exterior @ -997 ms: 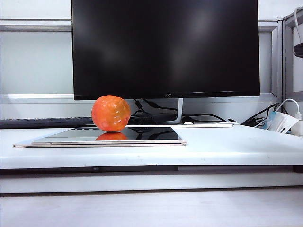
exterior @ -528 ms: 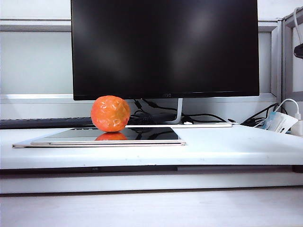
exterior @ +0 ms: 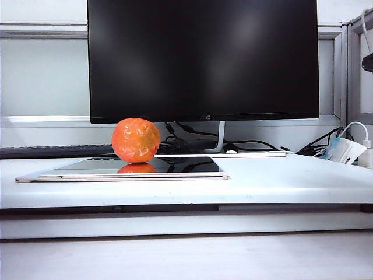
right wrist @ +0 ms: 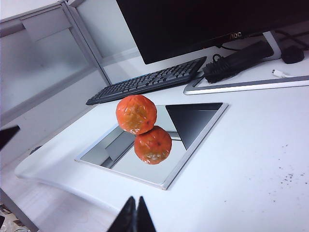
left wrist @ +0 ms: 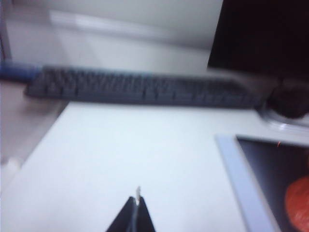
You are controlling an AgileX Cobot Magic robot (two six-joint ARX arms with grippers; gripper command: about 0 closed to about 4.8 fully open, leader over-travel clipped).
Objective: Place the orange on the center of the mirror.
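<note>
Left tool: tips pressed together, pinching a thin, pale sliver, hovering over bare white worktop, well apart from the mirror seen at the edge of a blurred left wrist view. Beyond it, a black keyboard lying across the far side of the worktop, and the dark corner of the monitor above.

Right tool: tips likewise pressed together, empty, hanging above the near edge of the worktop and apart from the mirror. Neither tool visible in the exterior view.

Farther out in the right wrist view: orange resting on the mirror, roughly at the middle of the panel, with its reflection directly beneath it in the glass. Pale rim framing the reflective surface on all sides. Past the mirror, the keyboard, a black power brick with cables, and the monitor on its flat silver base.

In the exterior view: orange sitting on the mirror, a little left of the panel's middle from this angle, mirror lying flat on the white worktop. Large black monitor behind, tangle of cables at its stand, a white plug and cord at the right edge.
</note>
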